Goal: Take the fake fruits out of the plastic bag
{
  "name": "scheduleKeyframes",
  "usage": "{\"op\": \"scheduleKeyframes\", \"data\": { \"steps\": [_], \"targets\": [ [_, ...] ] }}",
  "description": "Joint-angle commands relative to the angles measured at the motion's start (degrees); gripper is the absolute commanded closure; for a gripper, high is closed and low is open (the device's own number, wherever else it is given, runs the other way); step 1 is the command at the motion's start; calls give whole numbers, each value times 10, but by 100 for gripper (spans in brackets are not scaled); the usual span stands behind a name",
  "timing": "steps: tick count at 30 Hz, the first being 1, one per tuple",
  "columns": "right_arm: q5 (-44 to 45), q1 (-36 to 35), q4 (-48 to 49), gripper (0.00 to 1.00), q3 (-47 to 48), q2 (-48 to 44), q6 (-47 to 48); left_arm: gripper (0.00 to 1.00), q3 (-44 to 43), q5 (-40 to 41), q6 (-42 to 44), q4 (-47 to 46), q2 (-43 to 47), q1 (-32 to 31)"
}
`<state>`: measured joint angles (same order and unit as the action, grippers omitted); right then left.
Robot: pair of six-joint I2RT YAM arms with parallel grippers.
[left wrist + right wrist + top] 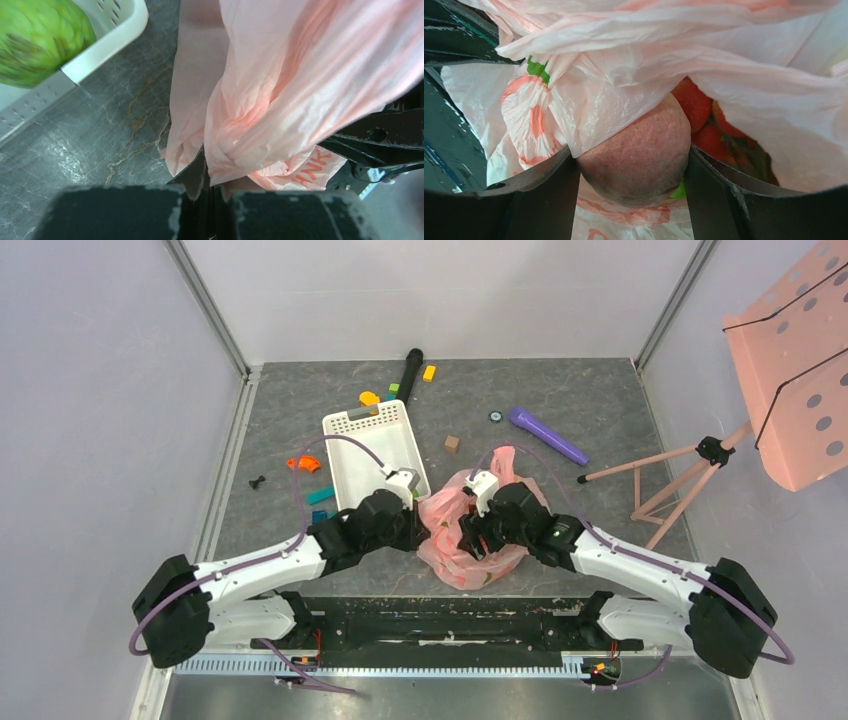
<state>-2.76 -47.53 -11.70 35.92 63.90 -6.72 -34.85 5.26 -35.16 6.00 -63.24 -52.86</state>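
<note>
The pink plastic bag [450, 550] lies crumpled between my two arms near the table's front. My left gripper [212, 192] is shut on a fold of the bag's [270, 100] left edge; from above it [420, 530] sits at the bag's left side. My right gripper [634, 170] is inside the bag's mouth, shut on a pink-red round fruit [636, 157] that fills the gap between its fingers. Red berries [704, 120] lie deeper in the bag [624, 95], behind that fruit. A green fruit [40, 40] rests in the white basket [115, 35].
The white basket [375, 455] stands just left of the bag. Behind it lie a purple cylinder [548, 435], a black cylinder [410, 372], a brown block [452, 443] and several small coloured blocks [305, 465]. A pink music stand [790, 370] leans in at the right.
</note>
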Motion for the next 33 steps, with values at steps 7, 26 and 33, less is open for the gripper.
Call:
{"op": "scheduleKeyframes", "data": {
  "steps": [7, 26, 33],
  "targets": [
    [-14, 2, 62, 36, -94, 76, -33, 98, 43, 86, -13, 50, -39, 3],
    [-25, 7, 141, 2, -106, 0, -83, 98, 74, 89, -37, 40, -58, 0],
    [-41, 8, 170, 2, -81, 56, -96, 98, 72, 80, -37, 30, -65, 0]
  ]
}}
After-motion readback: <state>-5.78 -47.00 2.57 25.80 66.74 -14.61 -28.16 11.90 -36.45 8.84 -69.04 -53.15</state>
